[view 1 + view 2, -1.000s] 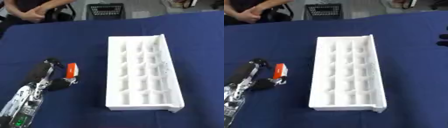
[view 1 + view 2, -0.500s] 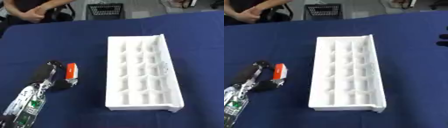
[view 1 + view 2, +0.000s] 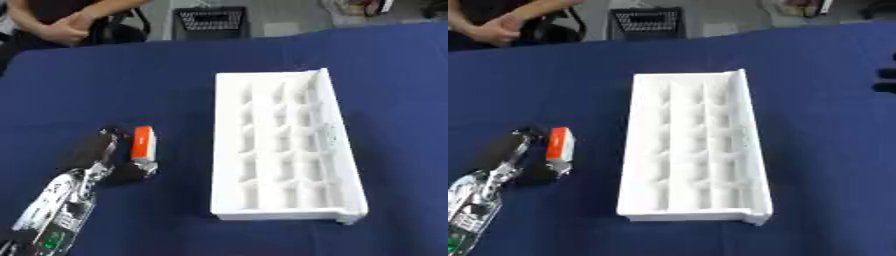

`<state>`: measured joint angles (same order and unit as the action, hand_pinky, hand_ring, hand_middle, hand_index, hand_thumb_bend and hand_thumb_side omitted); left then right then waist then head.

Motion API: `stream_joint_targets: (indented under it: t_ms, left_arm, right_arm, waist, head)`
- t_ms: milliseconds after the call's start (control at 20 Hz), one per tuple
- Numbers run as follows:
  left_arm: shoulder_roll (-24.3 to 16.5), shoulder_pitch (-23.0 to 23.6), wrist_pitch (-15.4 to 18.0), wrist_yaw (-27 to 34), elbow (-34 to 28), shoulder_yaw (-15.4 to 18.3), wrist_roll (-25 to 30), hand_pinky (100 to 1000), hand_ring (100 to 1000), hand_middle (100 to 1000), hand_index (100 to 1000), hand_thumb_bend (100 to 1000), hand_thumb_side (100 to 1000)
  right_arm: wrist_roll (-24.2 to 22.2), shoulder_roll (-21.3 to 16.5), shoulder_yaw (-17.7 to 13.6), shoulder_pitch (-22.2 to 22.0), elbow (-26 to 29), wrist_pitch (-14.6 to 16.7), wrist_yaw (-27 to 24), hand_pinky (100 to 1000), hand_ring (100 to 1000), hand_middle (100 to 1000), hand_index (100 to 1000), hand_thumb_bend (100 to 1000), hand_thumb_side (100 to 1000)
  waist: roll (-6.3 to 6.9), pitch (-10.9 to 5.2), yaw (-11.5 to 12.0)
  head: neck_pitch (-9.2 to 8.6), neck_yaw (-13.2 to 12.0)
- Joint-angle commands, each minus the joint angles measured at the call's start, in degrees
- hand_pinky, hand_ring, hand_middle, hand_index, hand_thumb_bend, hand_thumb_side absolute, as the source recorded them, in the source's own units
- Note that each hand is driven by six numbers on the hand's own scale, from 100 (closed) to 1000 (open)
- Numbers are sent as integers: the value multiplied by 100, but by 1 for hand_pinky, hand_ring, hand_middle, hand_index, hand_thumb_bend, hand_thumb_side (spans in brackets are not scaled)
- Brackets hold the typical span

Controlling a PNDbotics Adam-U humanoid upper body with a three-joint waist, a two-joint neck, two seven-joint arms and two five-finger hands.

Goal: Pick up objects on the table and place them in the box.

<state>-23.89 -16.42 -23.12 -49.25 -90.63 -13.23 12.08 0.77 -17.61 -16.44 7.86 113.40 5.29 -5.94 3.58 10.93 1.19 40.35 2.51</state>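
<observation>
White box (image 3: 284, 150), one orange object (image 3: 143, 143) pinched by left hand (image 3: 105, 160)

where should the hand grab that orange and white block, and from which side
Probably across its two long sides, coming from the left. The orange and white block lies flat on the blue table, narrow and elongated, left of the white compartment box. The left hand already brackets it.
</observation>
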Motion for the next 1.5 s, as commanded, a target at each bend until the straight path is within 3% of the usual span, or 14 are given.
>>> stream_joint_targets:
  t_ms: [50,250,550,1000,1350,1500]
  left_arm:
    - [-79,-70,12,-24,-38,11,-5,889,844,849,707,743,594]
    - [-72,-74,-4,-37,-27,26,-38,886,841,844,696,669,571]
    - [-63,-80,-122,-3,-46,67,-379,872,818,810,624,112,447]
    - [-52,-83,-232,170,17,30,-783,872,811,788,538,100,454]
    - [-55,-94,-253,214,34,29,-862,873,810,785,525,100,455]
    - [-49,-112,-230,227,-57,79,-1041,845,766,728,414,100,436]
  right_arm:
    - [-10,-103,-20,21,119,7,-1,616,664,704,817,100,994]
    - [-10,-104,-21,24,119,8,-3,616,664,704,817,100,994]
    - [-14,-102,-19,26,119,5,-3,616,664,704,817,100,994]
    - [-20,-106,-16,30,119,6,-7,617,664,704,817,100,994]
    - [-21,-106,-19,33,119,6,-8,617,664,704,817,100,994]
    - [-21,-103,-21,30,119,5,-7,617,664,704,817,100,994]
  waist:
    - [-13,-101,-4]
    - [-16,-101,-2]
    - [-18,-101,2]
    - [-21,-100,1]
    - [-22,-102,1]
    - [-24,-101,5]
  head:
    - [-8,15]
    - [-11,12]
    - [-16,13]
    - [-15,10]
    - [-20,7]
    - [-24,12]
